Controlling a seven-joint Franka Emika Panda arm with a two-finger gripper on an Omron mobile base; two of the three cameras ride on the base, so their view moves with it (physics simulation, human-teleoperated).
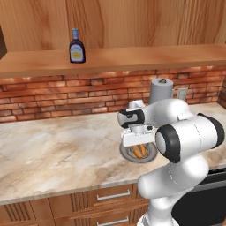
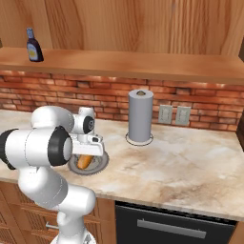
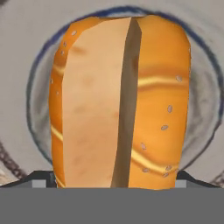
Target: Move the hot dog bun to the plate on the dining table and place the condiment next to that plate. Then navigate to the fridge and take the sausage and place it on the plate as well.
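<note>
The hot dog bun [image 3: 122, 100], golden-orange and split along its top, lies on a grey round plate [image 1: 125, 152] with a blue ring on the marble counter [image 1: 57, 150]. My gripper [image 1: 139, 145] hangs straight down over it, open, with one fingertip [image 3: 43, 178] at each side of the bun. The right base view shows the same gripper [image 2: 86, 155] over the bun [image 2: 85, 162] and the grey plate [image 2: 98, 167]. The condiment [image 1: 77, 46], a dark bottle with a yellow label, stands upright on the wooden shelf [image 1: 132, 57] above the brick wall; it is also at far left [image 2: 34, 45]. The red-rimmed plate, dining table, fridge and sausage are out of view.
A grey paper towel roll [image 2: 140, 116] stands upright behind and to the right of the grey plate. Wall outlets [image 2: 165, 114] sit on the brick backsplash. Wooden drawers [image 1: 110, 196] run below the counter, and a black appliance front [image 2: 176, 224] is at lower right.
</note>
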